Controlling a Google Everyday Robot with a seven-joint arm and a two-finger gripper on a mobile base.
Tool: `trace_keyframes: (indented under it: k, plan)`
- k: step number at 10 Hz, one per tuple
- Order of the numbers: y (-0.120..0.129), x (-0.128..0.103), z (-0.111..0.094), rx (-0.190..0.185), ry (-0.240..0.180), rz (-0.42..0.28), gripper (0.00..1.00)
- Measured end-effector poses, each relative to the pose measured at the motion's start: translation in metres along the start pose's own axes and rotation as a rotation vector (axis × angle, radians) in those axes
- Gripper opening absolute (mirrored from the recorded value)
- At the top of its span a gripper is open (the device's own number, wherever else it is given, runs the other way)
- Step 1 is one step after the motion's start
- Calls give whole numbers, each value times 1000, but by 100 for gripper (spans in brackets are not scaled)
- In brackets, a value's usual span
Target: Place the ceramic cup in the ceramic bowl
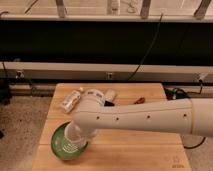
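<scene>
The green ceramic bowl (61, 146) sits at the front left of the wooden table (130, 155), partly covered by my arm. My gripper (75, 132) is at the end of the large white arm that reaches in from the right, and it is above the bowl. It is shut on the small white ceramic cup (72, 136), which hangs over the bowl's inside, low and near its right half. I cannot tell whether the cup touches the bowl.
A clear plastic bottle (70, 101) lies at the table's back left. A small white object (110, 95) and a red object (139, 100) lie near the back edge. A dark wall panel with cables stands behind the table.
</scene>
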Motion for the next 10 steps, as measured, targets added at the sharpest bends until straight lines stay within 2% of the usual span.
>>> trace_keyframes:
  k: [3, 4, 5, 6, 7, 8, 10]
  plan:
    - [-9, -4, 9, 11, -32, -55, 49]
    - [-11, -4, 11, 16, -38, -68, 56]
    - [-11, -4, 11, 16, -38, -68, 56]
    - [-7, -3, 16, 9, -29, -7, 57]
    - [-8, -3, 18, 12, -31, -11, 49]
    - [-12, -4, 21, 16, -36, -51, 35]
    - [-11, -3, 25, 16, -39, -41, 17]
